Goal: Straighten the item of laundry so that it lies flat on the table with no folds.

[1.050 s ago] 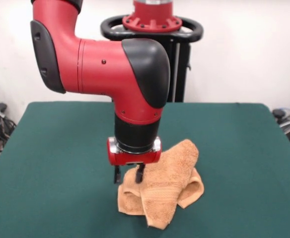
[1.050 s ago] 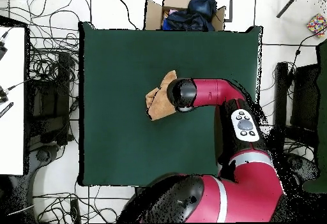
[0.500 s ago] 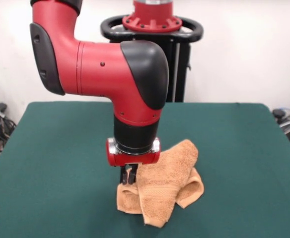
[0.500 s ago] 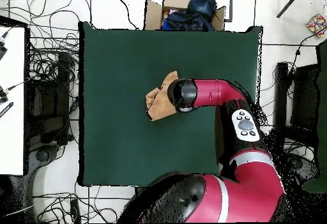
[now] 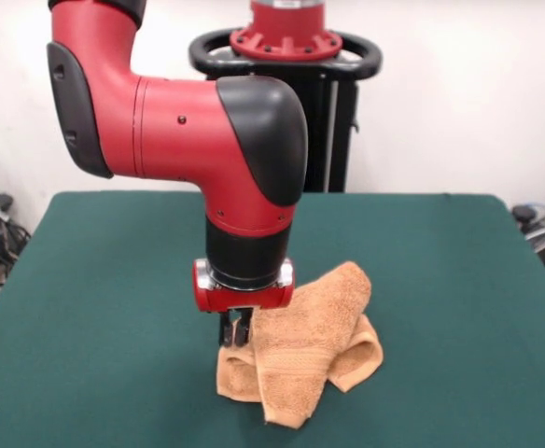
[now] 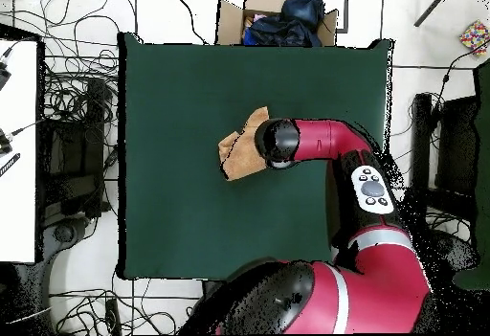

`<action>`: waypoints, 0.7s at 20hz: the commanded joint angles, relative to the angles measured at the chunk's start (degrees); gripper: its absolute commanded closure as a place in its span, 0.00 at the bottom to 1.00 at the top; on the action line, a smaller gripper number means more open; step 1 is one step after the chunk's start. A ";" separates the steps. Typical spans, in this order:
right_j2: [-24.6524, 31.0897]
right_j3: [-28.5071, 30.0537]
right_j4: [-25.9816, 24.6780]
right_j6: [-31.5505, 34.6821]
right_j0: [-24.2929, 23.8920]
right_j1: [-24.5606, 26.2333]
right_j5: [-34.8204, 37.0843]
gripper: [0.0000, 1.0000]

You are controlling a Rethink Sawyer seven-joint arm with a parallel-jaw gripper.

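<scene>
Dark green felt-covered desk (image 5: 114, 280) holds crumpled orange-tan terry washcloth (image 5: 310, 350) near its middle, bunched w/ folds. Red and black arm's end effector (image 5: 236, 331) stands vertical at cloth's edge, fingers pinched together on a fold.

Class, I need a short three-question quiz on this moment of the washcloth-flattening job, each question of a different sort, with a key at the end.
1. True or false: the washcloth lies flat with no folds.
2. In the front view, the pincer meets the cloth at its: A) left edge B) right edge C) far corner.
3. Fill in: the cloth rests on a dark ____ table.

Key
1. False; it is bunched, with overlapping layers.
2. A; the pincer looks shut on the washcloth there.
3. Green.
</scene>
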 commanded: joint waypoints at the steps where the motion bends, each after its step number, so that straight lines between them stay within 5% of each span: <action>1: 5.09 1.41 -0.92 -4.45 -0.23 1.23 0.67 1.00; 3: 5.29 1.61 -1.32 -4.93 -0.33 1.15 0.01 1.00; 4: 5.39 1.71 -1.53 -5.17 -0.38 1.11 -0.32 0.00; 14: 5.23 0.88 -1.60 -6.13 -0.28 1.67 2.00 0.00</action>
